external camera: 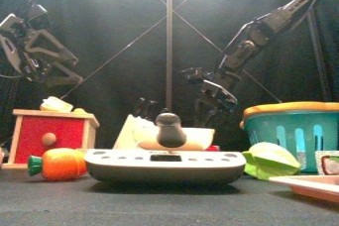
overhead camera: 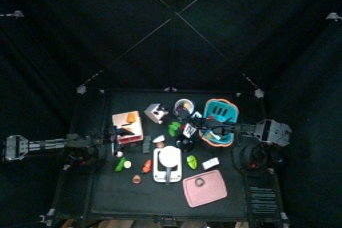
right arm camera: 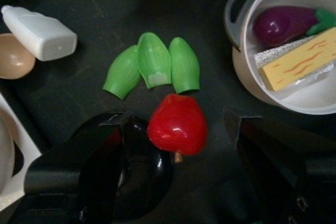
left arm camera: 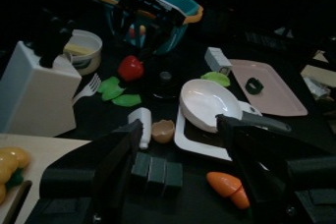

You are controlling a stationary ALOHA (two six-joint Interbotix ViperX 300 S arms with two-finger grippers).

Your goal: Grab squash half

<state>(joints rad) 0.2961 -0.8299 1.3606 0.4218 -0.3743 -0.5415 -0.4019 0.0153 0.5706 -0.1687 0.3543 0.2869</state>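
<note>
While both grippers gape, white pot holds purple eggplant, yellow slice

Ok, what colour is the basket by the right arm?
Teal with an orange rim, the basket shows best in the front view.

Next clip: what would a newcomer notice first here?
The red pepper right below the right gripper, whose open jaws straddle it, beside a fan of green pea pods. Next, the teal basket at the table's right and the white scale at the front middle. The left gripper hangs wide open above the left side, holding nothing.
</note>
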